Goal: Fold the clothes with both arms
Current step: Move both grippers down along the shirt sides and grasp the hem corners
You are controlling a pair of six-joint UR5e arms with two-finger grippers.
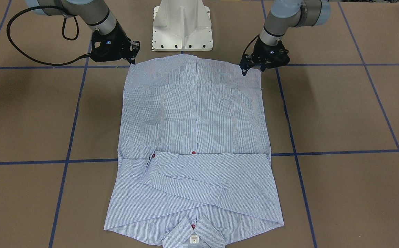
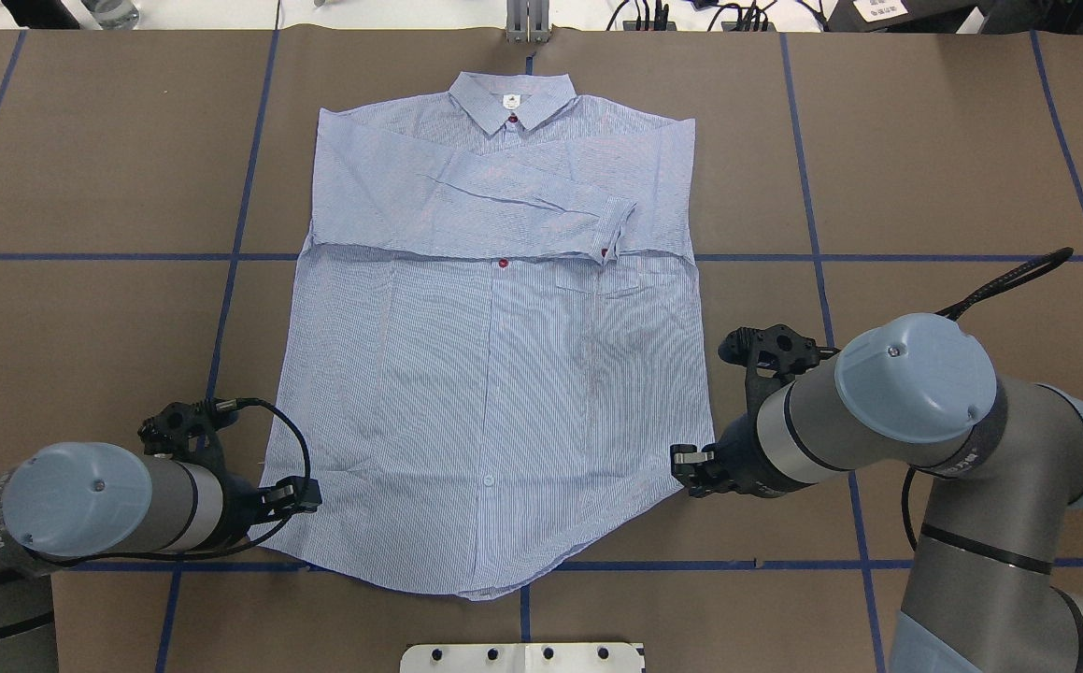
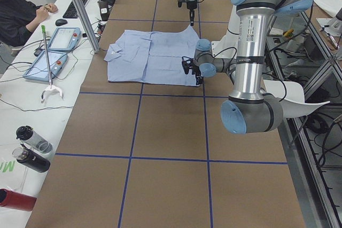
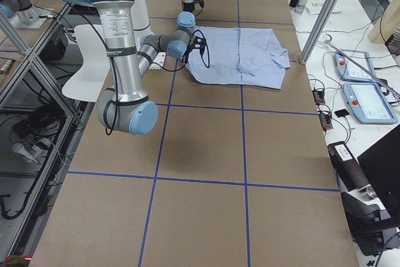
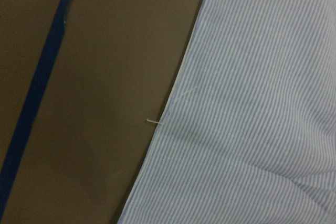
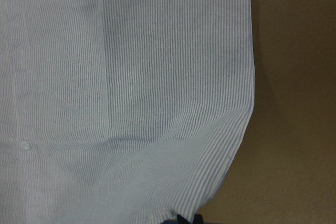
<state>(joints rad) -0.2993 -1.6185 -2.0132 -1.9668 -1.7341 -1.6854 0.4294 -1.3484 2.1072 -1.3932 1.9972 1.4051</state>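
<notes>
The light blue striped shirt (image 2: 494, 374) lies flat and front up on the brown table, collar (image 2: 511, 101) away from me. Both sleeves (image 2: 504, 206) are folded across the chest. It also shows in the front view (image 1: 196, 120). My left gripper (image 2: 296, 495) is at the hem's left corner, low over the table; in the front view (image 1: 253, 69) its fingers look spread, with no cloth between them. My right gripper (image 2: 686, 463) is at the hem's right corner and is closed on the cloth. The wrist views show the shirt's edge (image 5: 252, 103) (image 6: 131, 77), and the right one also my fingertips gripping the cloth.
The white pedestal base (image 1: 182, 27) stands just behind the hem. Blue tape lines (image 2: 223, 280) grid the brown table. Beyond the collar end runs a white desk with tablets (image 3: 53, 52), bottles (image 3: 32, 153) and a seated operator (image 3: 18, 14).
</notes>
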